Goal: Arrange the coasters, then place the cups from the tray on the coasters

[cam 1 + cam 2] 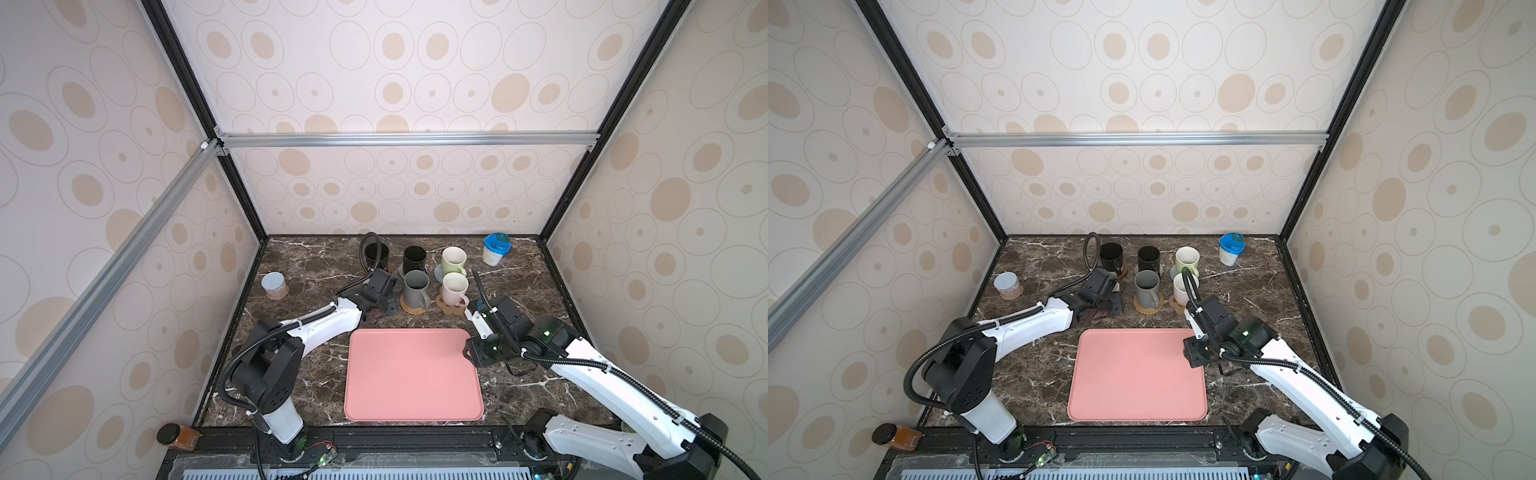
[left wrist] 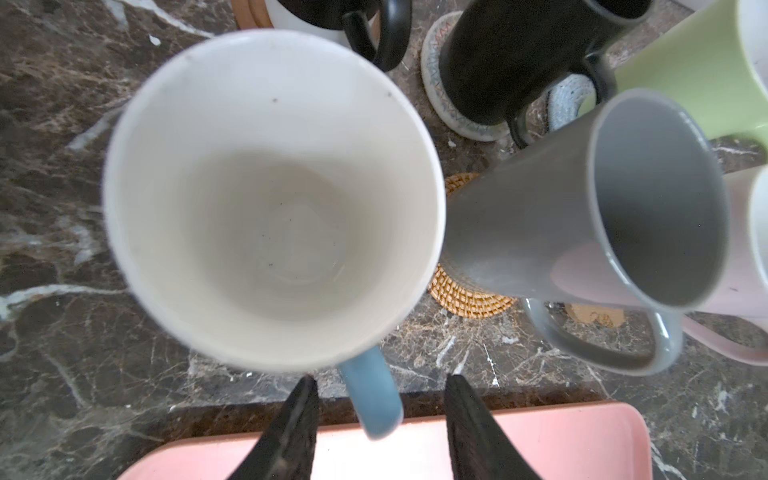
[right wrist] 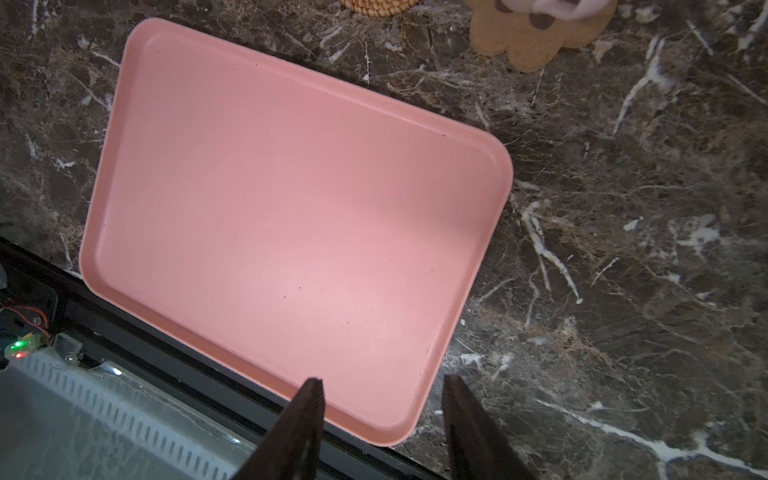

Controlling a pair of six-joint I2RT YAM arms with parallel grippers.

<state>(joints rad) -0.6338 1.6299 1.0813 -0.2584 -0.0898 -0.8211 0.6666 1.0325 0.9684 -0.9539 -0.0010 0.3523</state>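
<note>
Black fingers (image 2: 299, 419) of the left gripper (image 2: 380, 386) stand apart, one on each side of the blue handle (image 2: 374, 399) of the blue cup (image 2: 270, 199), and they do not touch it. That cup stands upright and is white inside; what is under it is hidden. Just beside it the grey cup (image 2: 623, 199) sits on a tan woven coaster (image 2: 465, 297). Behind them a black cup (image 2: 511, 62) sits on a whitish coaster (image 2: 436, 83), with the green cup (image 2: 685, 75) and the pink cup (image 2: 744, 266) close by. The pink cup sits on the brown paw coaster (image 3: 532, 45). The right gripper (image 3: 382, 386) has its fingers spread apart too, with nothing between them, and hangs by the right edge of the pink tray (image 3: 291, 208). In both top views the tray (image 1: 411, 374) (image 1: 1138, 374) lies at the front middle of the table (image 1: 316, 266), and the cups stand in a bunch behind it.
</note>
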